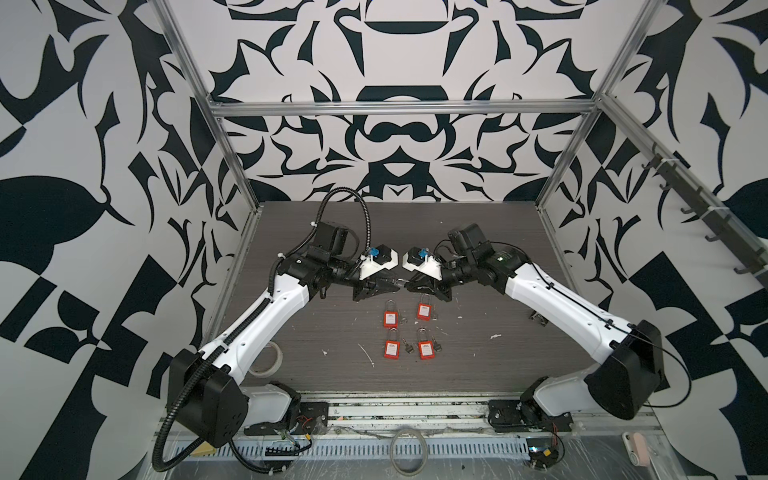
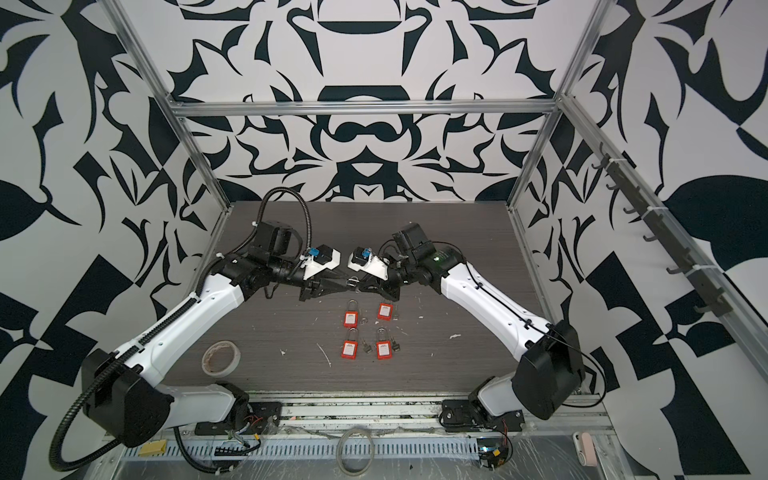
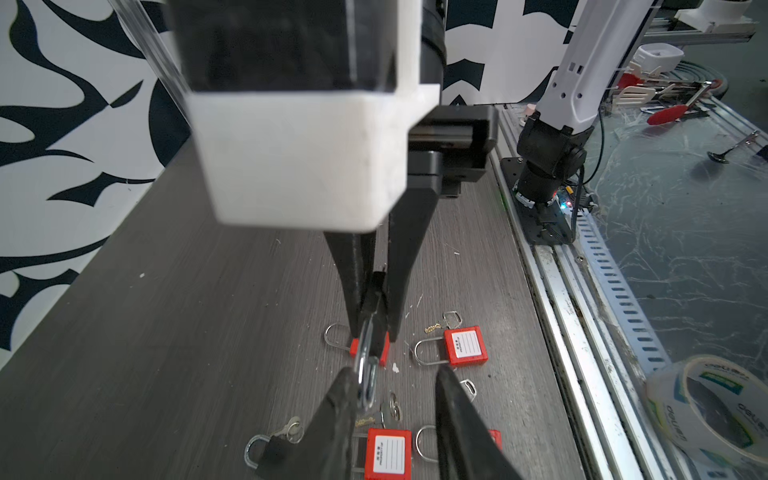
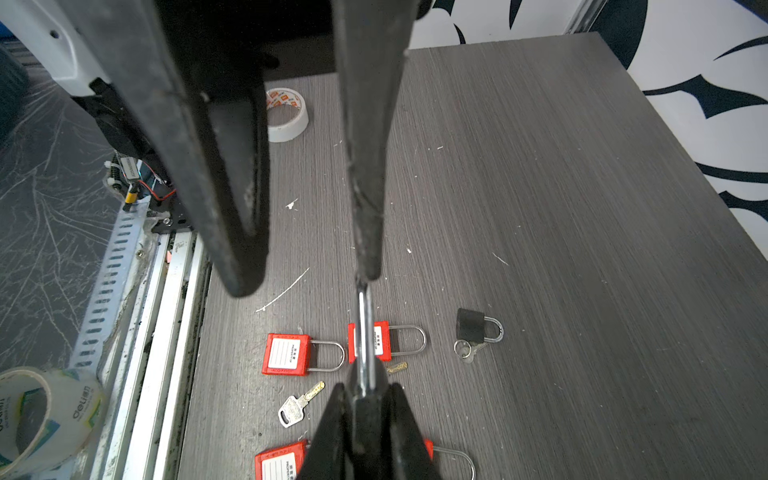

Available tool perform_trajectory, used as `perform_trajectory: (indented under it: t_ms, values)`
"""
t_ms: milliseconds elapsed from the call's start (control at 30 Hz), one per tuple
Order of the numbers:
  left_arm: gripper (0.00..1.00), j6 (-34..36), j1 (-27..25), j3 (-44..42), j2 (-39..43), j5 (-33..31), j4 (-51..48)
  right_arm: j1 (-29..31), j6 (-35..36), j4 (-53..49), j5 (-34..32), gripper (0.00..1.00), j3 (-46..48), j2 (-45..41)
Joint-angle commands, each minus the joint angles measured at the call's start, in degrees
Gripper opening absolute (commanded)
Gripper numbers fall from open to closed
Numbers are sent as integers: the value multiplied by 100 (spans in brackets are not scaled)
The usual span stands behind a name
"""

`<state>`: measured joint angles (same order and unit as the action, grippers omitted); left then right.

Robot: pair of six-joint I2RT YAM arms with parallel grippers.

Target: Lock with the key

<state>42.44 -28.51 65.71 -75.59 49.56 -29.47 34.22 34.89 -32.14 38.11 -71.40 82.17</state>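
The right pincer [image 4: 368, 390] is pressed tight on the body of a black padlock [image 4: 365, 415], held in the air over the middle of the worktop [image 4: 540, 208]. Its shackle points at the left pincer [image 4: 306, 280], whose jaws stand spread, one finger at the shackle's end. No key shows in this lock, so locking seems not yet done. Below lie red padlocks [image 1: 424, 311], loose keys [image 4: 300, 404] and a second black padlock [image 4: 471, 326]; nothing seems to block the way.

My left arm [image 1: 266, 316] and right arm [image 1: 552, 299] wore white shells dotted with small screw holes, set between bulky black joint housings [image 1: 208, 399]. A ribbed black conduit [image 1: 164, 432] ran along the left, a thin black cable [image 1: 579, 303] along the right. My fingers [image 3: 457, 415] were matte black tapering wedges under white camera mounts [image 1: 376, 268] with blue plugs [image 1: 372, 252].
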Motion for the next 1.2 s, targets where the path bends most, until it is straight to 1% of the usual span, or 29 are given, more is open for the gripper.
perform_trajectory:
  t_ms: [0,400,433,500,600,733,900,1033,1167]
  values:
    - [31,208,12,174,-119,148,-423,-17,56,91,29,0,-186,-59]
    - [26,169,5,240,-322,-5,-322,-14,17,22,144,0,-255,-38]
    - [27,169,4,262,-311,-9,-311,-19,17,13,144,0,-251,-39]
    - [32,160,12,256,-256,7,-264,-21,23,-18,101,0,-248,-33]
    - [36,231,8,132,-43,-149,-182,-19,56,-44,55,0,-211,-50]
    - [37,315,16,-34,210,-311,-145,-20,61,-34,26,0,-199,-45]
    - [37,360,27,-51,207,-472,-152,-14,61,-49,32,0,-225,-30]
    - [37,388,20,75,-43,-645,-197,-20,57,-88,47,0,-230,-62]
    - [37,380,13,219,-261,-604,-167,-20,53,-110,65,0,-208,-100]
